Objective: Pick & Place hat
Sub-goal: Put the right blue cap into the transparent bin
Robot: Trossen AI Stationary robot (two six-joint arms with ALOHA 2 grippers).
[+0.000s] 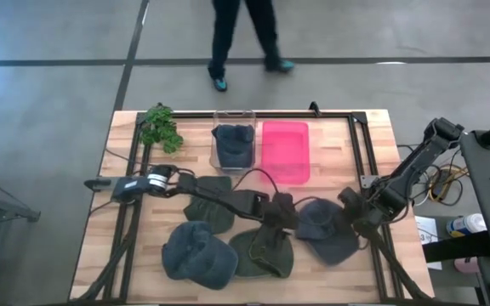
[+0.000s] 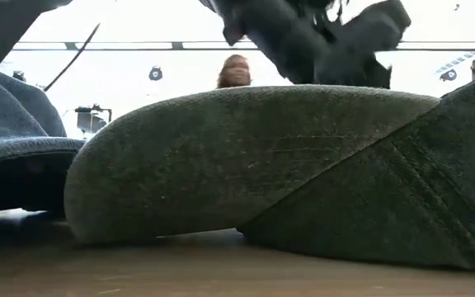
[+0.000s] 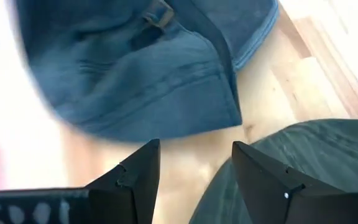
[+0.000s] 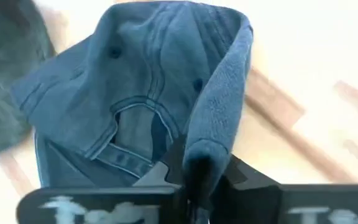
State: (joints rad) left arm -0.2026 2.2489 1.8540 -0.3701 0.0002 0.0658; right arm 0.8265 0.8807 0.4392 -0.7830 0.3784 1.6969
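Right claw (image 4: pixel 194 171) pinched on the rim of the blue denim hat (image 1: pixel 326 229) at the worktop's (image 1: pixel 373 127) right front — grip depth hard to judge. Clear bin (image 1: pixel 233 146) lies well off toward the far centre. Left claw (image 3: pixel 194 171) spread, over the green hat (image 1: pixel 264 251).

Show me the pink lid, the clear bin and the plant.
pink lid (image 1: pixel 286 151), high view, its flat centre.
clear bin (image 1: pixel 216 119), high view, its rim corner.
plant (image 1: pixel 161 127), high view, its leaves.

Blue denim hat (image 4: pixel 148 93) in dark tool (image 4: pixel 194 180); olive hat (image 1: pixel 264 251); pink lid (image 1: pixel 286 151).
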